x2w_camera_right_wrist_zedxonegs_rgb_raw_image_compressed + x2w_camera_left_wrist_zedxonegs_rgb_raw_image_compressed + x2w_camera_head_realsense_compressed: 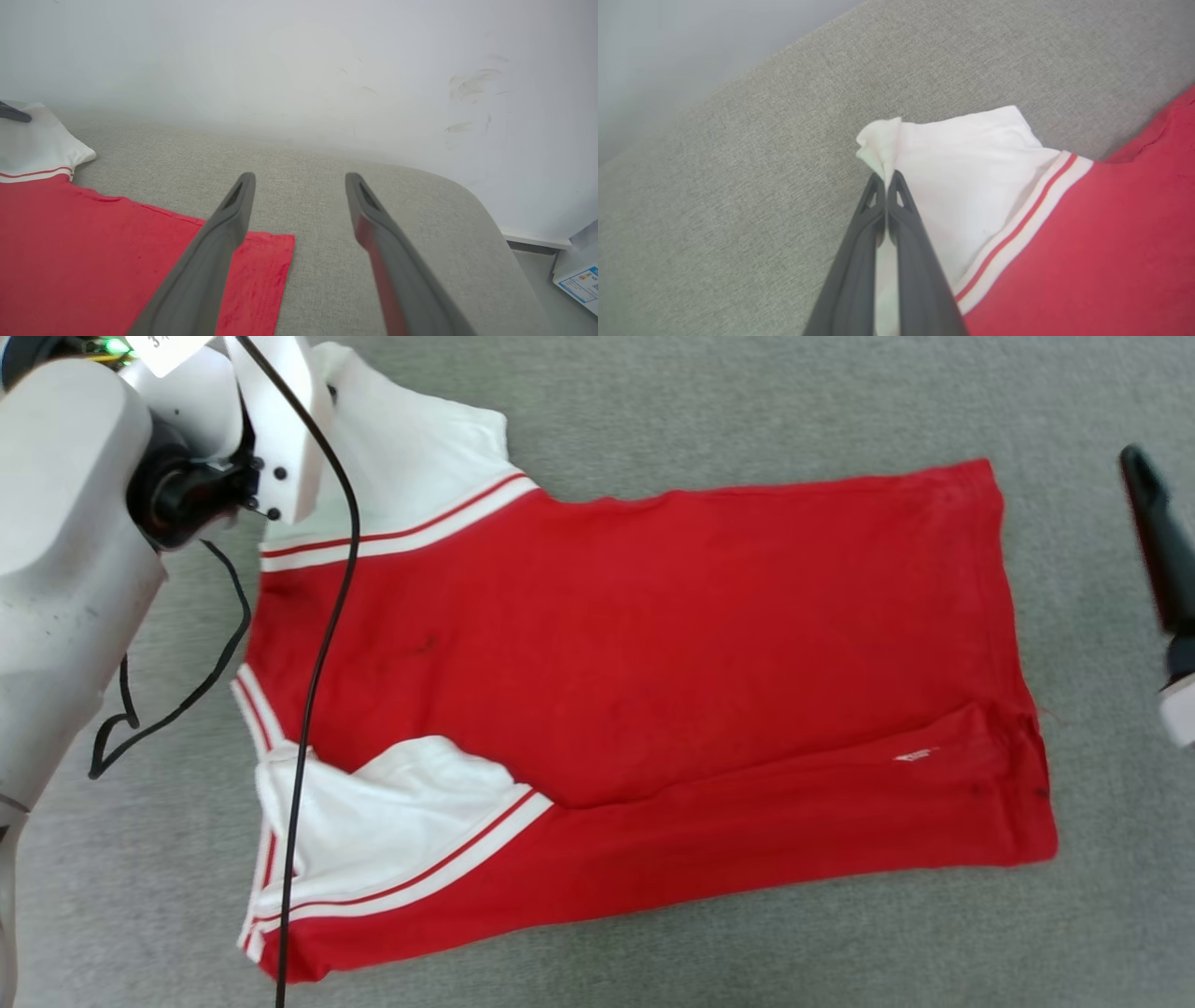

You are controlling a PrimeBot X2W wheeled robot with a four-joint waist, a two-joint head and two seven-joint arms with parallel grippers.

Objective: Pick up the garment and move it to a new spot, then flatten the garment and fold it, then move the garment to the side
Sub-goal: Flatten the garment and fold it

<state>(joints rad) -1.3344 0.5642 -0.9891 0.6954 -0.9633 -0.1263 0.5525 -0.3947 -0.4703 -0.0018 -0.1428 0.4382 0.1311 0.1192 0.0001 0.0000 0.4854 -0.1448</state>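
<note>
The garment (pixel 635 653) lies spread on a grey fabric surface, red body with plain side up, collar end to the left, hem to the right. Its near white sleeve (pixel 392 821) is folded in over the body. My left gripper (pixel 886 179) is shut on the corner of the far white sleeve (pixel 962 186), which bunches up past the fingertips. In the head view the left wrist covers that sleeve corner at the top left. My right gripper (pixel 299 186) stands open above the surface just off the far hem corner (pixel 261 261); one dark finger (pixel 1158 541) shows at the right edge.
The grey cushion (pixel 373 224) ends in a rounded edge at the right, against a white wall (pixel 299 65). A box with a label (pixel 579 280) sits on the floor beyond. A black cable (pixel 322 653) hangs from the left arm across the garment.
</note>
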